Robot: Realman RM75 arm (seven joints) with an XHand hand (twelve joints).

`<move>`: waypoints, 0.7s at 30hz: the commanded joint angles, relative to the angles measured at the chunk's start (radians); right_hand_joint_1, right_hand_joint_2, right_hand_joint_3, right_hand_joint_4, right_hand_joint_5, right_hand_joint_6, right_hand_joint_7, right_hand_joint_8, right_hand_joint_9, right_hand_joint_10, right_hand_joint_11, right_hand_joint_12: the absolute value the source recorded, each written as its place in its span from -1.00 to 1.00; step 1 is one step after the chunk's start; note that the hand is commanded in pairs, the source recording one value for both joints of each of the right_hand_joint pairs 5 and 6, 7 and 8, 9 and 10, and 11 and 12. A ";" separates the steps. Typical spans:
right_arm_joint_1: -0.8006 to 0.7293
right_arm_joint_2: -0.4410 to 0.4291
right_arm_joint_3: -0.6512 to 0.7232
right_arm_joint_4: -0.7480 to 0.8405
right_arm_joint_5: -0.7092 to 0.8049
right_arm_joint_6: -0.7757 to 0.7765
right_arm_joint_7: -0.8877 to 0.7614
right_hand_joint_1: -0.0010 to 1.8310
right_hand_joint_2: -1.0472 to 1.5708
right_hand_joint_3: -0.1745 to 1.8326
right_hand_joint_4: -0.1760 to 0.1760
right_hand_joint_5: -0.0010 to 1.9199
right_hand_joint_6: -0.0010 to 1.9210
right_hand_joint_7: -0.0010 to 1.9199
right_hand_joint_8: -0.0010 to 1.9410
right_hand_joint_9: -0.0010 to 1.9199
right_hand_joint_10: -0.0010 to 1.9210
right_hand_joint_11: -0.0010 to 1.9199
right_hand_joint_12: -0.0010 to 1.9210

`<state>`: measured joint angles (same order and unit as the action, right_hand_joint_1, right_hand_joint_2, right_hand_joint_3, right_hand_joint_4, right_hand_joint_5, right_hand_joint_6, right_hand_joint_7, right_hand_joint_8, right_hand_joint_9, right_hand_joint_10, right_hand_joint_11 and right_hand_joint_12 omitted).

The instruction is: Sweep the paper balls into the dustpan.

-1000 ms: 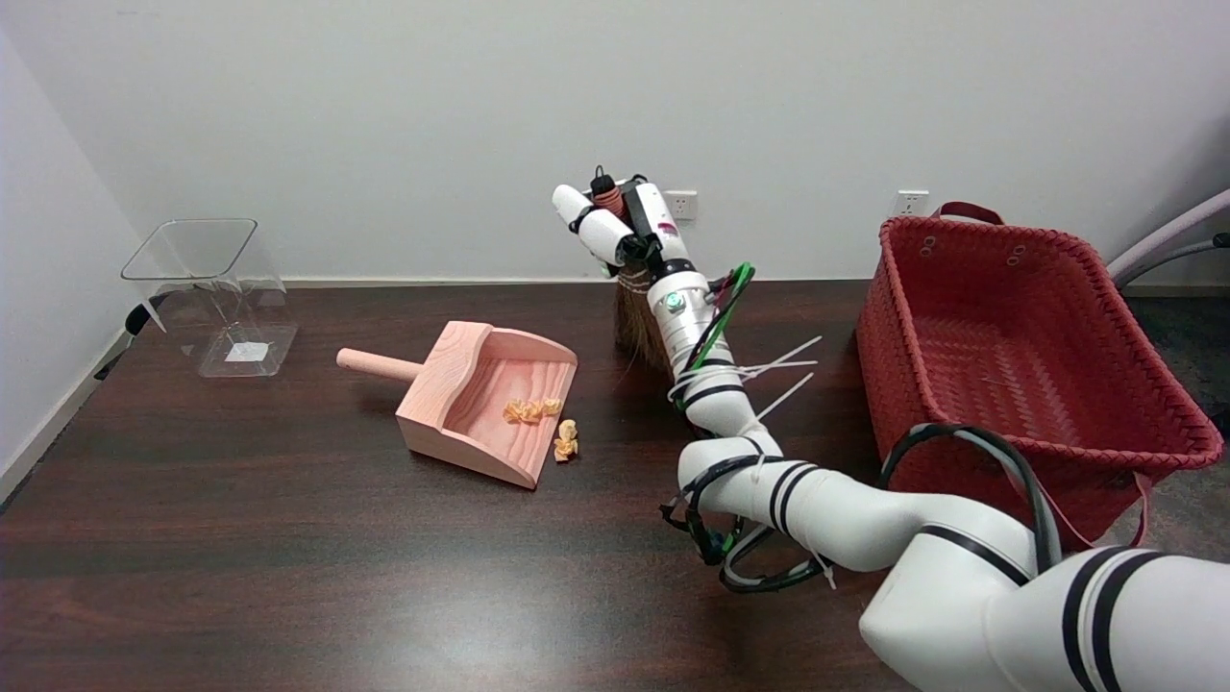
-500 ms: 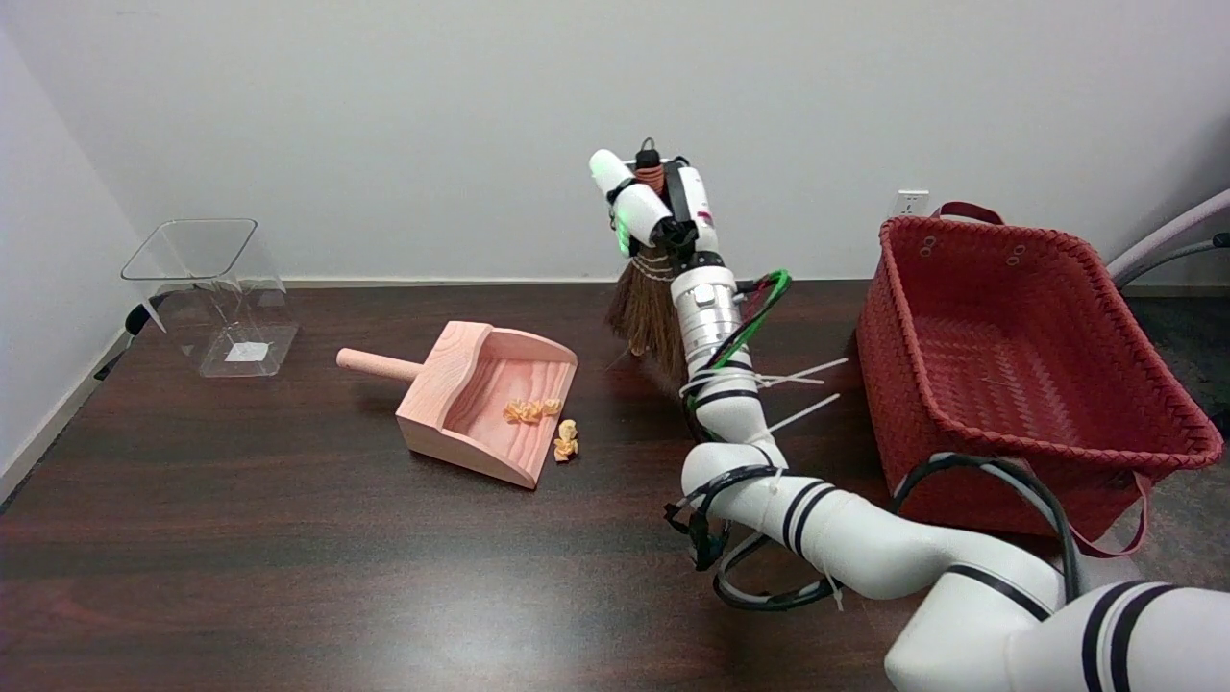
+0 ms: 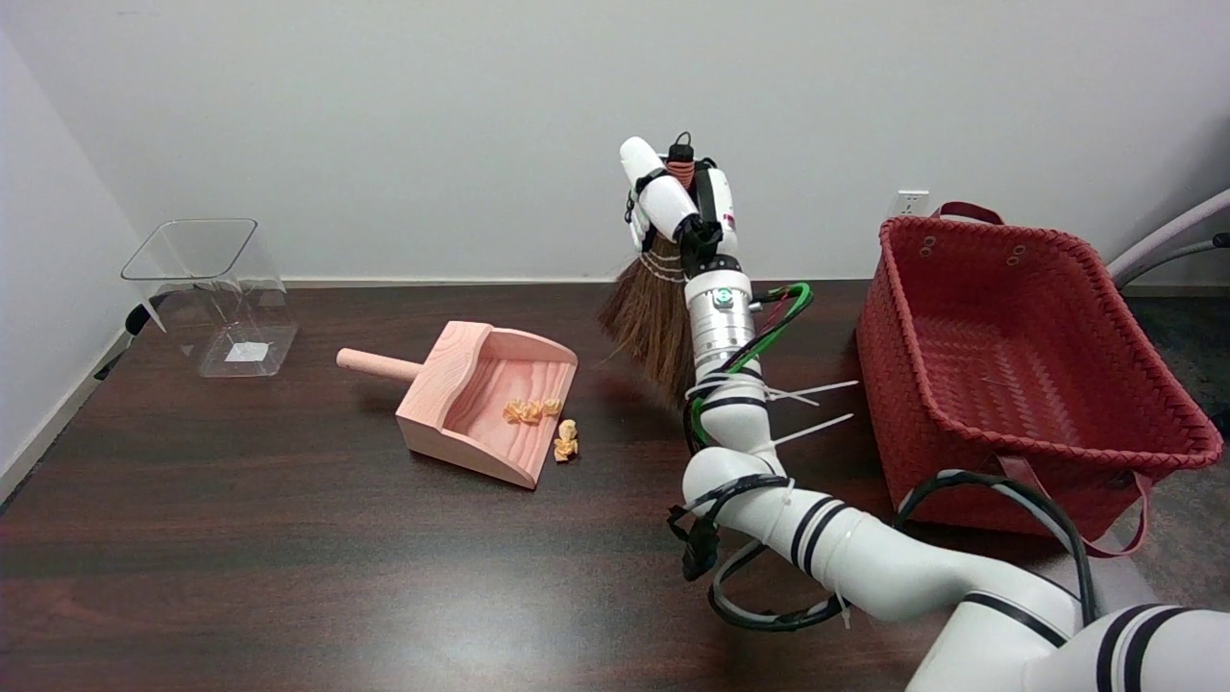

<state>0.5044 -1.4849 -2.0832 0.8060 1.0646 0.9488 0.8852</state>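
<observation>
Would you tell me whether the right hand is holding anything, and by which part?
The right hand holds the small broom by its handle at the top, bristles hanging below.

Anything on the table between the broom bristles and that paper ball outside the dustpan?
Nothing: in the head view only bare dark table separates the broom bristles from the paper ball at the dustpan lip.

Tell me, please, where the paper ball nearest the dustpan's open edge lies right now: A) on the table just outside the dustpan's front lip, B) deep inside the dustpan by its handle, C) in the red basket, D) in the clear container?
A: one paper ball sits on the table just beyond the front lip of the dustpan.
</observation>
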 commanded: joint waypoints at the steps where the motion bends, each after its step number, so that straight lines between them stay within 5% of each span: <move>1: 0.042 -0.006 -0.009 -0.080 -0.026 0.050 -0.026 -0.26 1.00 -0.42 0.00 1.00 1.00 1.00 0.98 1.00 1.00 1.00 1.00; 9: 0.098 -0.013 -0.011 -0.195 -0.076 0.062 -0.033 -0.31 1.00 -0.48 0.00 1.00 1.00 1.00 0.98 1.00 1.00 1.00 1.00; 14: 0.136 -0.018 -0.011 -0.255 -0.132 0.062 -0.033 -0.34 1.00 -0.78 0.00 1.00 1.00 1.00 0.98 1.00 1.00 1.00 1.00; 21: 0.167 -0.033 -0.013 -0.317 -0.144 0.062 -0.036 -0.36 1.00 -0.89 0.00 1.00 1.00 1.00 0.98 1.00 1.00 1.00 1.00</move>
<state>0.5877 -1.4962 -2.0920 0.6438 0.9944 0.9944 0.8594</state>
